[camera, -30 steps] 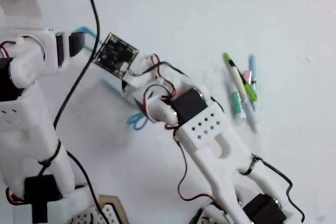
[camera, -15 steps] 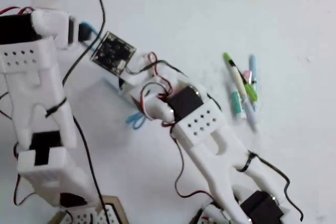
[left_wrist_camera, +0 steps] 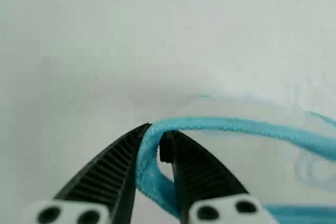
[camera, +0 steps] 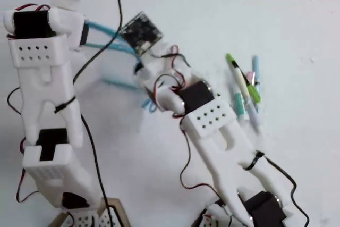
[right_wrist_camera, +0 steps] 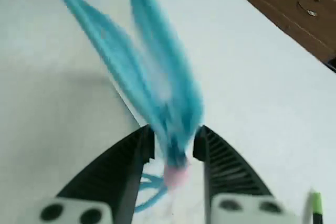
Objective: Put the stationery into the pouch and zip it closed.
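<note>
Holding the soft clear pouch with bright blue edging (camera: 110, 47) between them, your two grippers sit in the upper-left quarter of the high view. Your left gripper (camera: 86, 29) is at the far left end of the pouch. In its wrist view the ribbed black fingers (left_wrist_camera: 122, 157) of that gripper (left_wrist_camera: 155, 131) are pinched together on the pouch (left_wrist_camera: 236, 125), on a doubled-over loop of its edging. Your right gripper (right_wrist_camera: 173, 136) is clamped on a bunched fold of the pouch (right_wrist_camera: 157, 87), and the blue material fans away from its fingertips. The pouch spans from one gripper to the other, its blue bands drawn out in lines over the white table (camera: 297, 30).

Your loose cluster of felt-tip pens (camera: 243, 84), in green, teal, pale blue and pink, lies on the table right of centre. It is well apart from the pouch and from both grippers.

In the high view the right gripper's tips are hidden beneath its square black wrist camera board (camera: 141, 32). The clear body of the pouch is hard to separate from the table. You cannot tell from these views whether the zip is open or closed. A small pink patch (right_wrist_camera: 176, 174) beside the clamped fold is too blurred to identify. A thin blue loop (camera: 149, 104) lies beside the right arm's wrist.
</note>
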You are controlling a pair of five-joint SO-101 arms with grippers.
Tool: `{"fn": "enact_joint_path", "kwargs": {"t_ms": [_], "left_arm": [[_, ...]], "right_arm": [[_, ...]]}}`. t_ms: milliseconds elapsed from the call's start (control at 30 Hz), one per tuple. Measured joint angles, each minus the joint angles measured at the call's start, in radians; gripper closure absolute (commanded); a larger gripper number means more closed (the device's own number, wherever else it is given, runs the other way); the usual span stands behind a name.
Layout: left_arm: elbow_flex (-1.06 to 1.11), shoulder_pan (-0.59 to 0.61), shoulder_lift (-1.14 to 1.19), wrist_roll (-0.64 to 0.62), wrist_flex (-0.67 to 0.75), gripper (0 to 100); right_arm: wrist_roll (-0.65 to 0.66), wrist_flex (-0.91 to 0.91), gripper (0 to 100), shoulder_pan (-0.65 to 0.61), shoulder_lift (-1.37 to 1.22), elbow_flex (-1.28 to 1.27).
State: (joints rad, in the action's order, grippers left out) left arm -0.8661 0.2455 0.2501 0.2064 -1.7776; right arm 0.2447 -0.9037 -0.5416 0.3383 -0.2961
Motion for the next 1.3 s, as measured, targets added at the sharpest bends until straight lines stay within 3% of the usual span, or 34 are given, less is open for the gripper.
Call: {"fn": "enact_joint_path", "kwargs": {"t_ms": [200,400,700,800,1000,1300], "left_arm": [[0.023,-0.006,-0.002,-0.089,0.000,98],[0.025,-0.002,-0.002,-0.146,0.000,98],[0.025,-0.038,-0.003,-0.288,0.000,98],[0.025,-0.041,-0.003,-0.310,0.000,98],[0.025,-0.043,-0.003,-0.318,0.000,98],[0.025,-0.043,-0.003,-0.319,0.000,98]], "right_arm": [[0.006,-0.049,70.0,0.020,0.012,0.000],[0.038,-0.163,70.1,0.086,0.193,0.000],[0.051,-0.353,70.1,0.431,0.348,0.000],[0.049,-0.367,70.1,0.516,0.250,0.000],[0.068,-0.368,70.1,0.542,-0.129,0.124],[0.152,-0.582,70.1,0.589,-0.832,0.717]]}}
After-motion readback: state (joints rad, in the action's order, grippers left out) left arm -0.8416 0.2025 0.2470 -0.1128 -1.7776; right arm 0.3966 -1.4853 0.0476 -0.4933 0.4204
